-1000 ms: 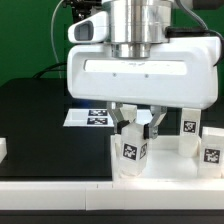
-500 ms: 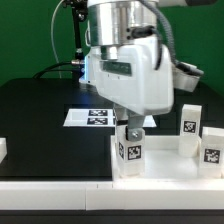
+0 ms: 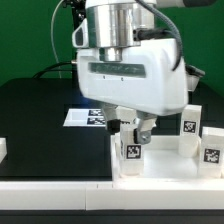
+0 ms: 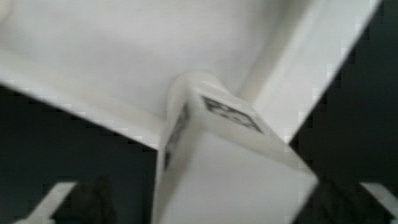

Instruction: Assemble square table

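Note:
The white square tabletop (image 3: 160, 168), a tray with a raised rim, lies at the front of the exterior view's right. A white block leg (image 3: 131, 152) with a black-and-white tag stands upright in its near left corner. My gripper (image 3: 133, 130) is straight above it, open around the leg's upper end. In the wrist view the leg (image 4: 222, 150) runs up between my dark fingers (image 4: 98, 200), with the tabletop's rim (image 4: 302, 60) behind it. My gripper (image 4: 228, 208) is opening on both sides of the leg.
Two more tagged white legs (image 3: 189, 128) (image 3: 211, 152) stand by the tabletop's far right side. The marker board (image 3: 88, 117) lies behind on the black table. A small white part (image 3: 3, 148) sits at the exterior view's left edge.
My hand has turned about its vertical axis over the leg, from facing the camera squarely to an angled pose. The leg stays upright in the same corner.

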Tool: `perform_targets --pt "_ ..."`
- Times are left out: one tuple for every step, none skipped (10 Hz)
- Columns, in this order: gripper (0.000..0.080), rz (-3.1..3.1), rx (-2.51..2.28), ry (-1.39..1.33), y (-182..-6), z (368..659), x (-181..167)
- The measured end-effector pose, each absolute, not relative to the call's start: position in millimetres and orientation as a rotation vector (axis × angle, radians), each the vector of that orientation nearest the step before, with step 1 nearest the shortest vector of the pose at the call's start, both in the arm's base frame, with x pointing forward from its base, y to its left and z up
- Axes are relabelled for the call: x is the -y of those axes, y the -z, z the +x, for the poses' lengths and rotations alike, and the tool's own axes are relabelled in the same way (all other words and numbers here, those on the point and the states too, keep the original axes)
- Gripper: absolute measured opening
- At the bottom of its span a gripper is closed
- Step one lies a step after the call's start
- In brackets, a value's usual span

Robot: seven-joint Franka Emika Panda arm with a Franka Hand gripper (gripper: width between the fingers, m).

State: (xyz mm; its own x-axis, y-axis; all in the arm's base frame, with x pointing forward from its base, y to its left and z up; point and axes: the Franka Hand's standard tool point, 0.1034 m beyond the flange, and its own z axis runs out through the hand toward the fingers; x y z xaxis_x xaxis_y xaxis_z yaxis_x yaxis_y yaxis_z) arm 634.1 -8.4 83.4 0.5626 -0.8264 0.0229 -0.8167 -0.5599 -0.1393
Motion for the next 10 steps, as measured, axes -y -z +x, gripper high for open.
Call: perform_targets --pt "0.0629 -2.806 -1.145 0.097 -81.2 629.8 6.7" --pt "0.0629 -2.832 -1.089 0.105 -80.5 629.2 8.5" --pt "0.0644 -2.879 -0.987 0.110 -80.3 628.9 9.9" --pt "0.0648 -2.923 -0.879 0.115 -80.2 628.7 11.3" --pt "0.0648 -3.012 -0.649 0.135 -80.3 629.8 11.7" --pt "0.0649 -3.106 -0.295 0.177 -80.4 634.1 4.5" --pt "0.0649 -3.127 -0.106 0.155 -79.4 632.7 -2.9" --pt "0.0649 -3.127 -0.109 0.159 -79.5 633.1 -0.2" --pt "0.0527 -3.121 -0.188 0.157 -79.3 632.9 0.3" --pt "0.0527 -3.121 -0.191 0.157 -79.2 632.9 0.5"
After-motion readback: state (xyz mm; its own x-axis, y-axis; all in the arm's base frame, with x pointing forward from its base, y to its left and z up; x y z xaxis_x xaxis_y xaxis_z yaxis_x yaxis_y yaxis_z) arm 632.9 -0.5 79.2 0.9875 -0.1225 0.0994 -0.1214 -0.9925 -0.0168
